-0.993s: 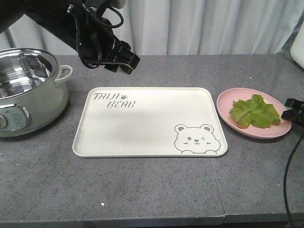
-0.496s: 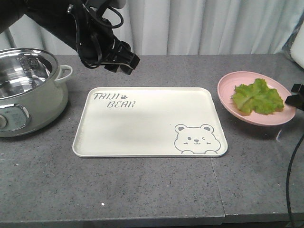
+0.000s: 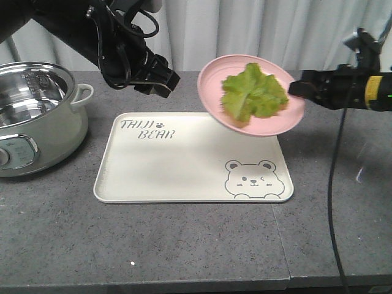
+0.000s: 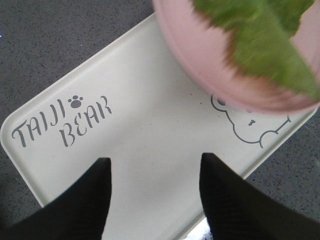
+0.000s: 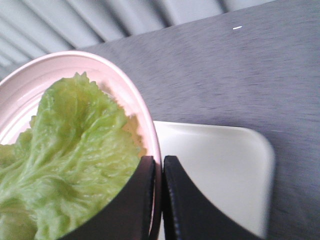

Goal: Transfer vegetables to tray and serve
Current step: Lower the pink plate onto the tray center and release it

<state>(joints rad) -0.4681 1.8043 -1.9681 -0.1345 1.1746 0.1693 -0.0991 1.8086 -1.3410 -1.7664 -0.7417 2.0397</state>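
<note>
The lettuce point(image 3: 252, 92) lies on the plate point(image 3: 211, 79), which hangs tilted (its face tipped toward the front camera) above the tray's point(image 3: 177, 165) far right corner. The right gripper point(image 5: 157, 172) is clamped on the plate's rim. The left gripper point(image 4: 155, 175), fingers apart, hovers over the tray's far edge, right of the pot point(image 3: 37, 116).

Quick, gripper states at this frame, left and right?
Left gripper: open, holding nothing.
Right gripper: closed on the rim of the pink plate carrying the lettuce leaf.
</note>
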